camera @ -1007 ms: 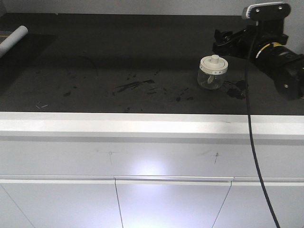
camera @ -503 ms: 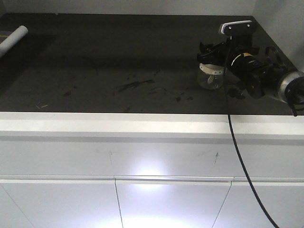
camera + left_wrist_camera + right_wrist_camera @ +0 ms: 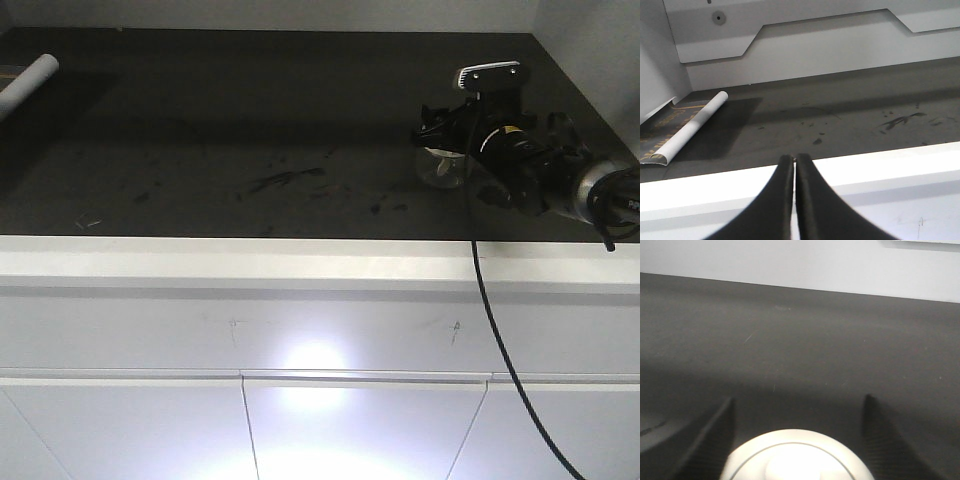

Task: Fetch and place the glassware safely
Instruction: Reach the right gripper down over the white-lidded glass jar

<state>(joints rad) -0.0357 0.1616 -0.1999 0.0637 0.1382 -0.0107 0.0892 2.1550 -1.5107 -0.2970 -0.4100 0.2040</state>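
The glass jar (image 3: 438, 172) stands on the right part of the dark countertop (image 3: 250, 110), on the same spot as one second ago. What has changed is the right gripper (image 3: 435, 135). One second ago it was behind the jar and to the right, and the whole cream-white lid was free to see. Half a second ago it had come over the jar. Now it hides most of the lid in the front view, and only a strip of the lid's rim and the lower clear body show under it. In the right wrist view the round lid (image 3: 795, 457) with its centre knob lies at the bottom edge. The right gripper (image 3: 799, 405) is spread wide, with one dark finger (image 3: 715, 435) on each side of the lid, and we see no contact with it. The glass looks clear, but we cannot tell if anything is inside. A black cable (image 3: 480, 300) hangs from the right arm down over the white cabinet front (image 3: 300, 320). Dark smudges (image 3: 285, 180) mark the middle of the countertop. Far to the left, well apart from the jar, lies a white roll (image 3: 28, 82). The left gripper (image 3: 794, 159) is clenched with its fingers pressed together and nothing between them. It hangs over the white front edge, with the white roll (image 3: 690, 127) beyond it.
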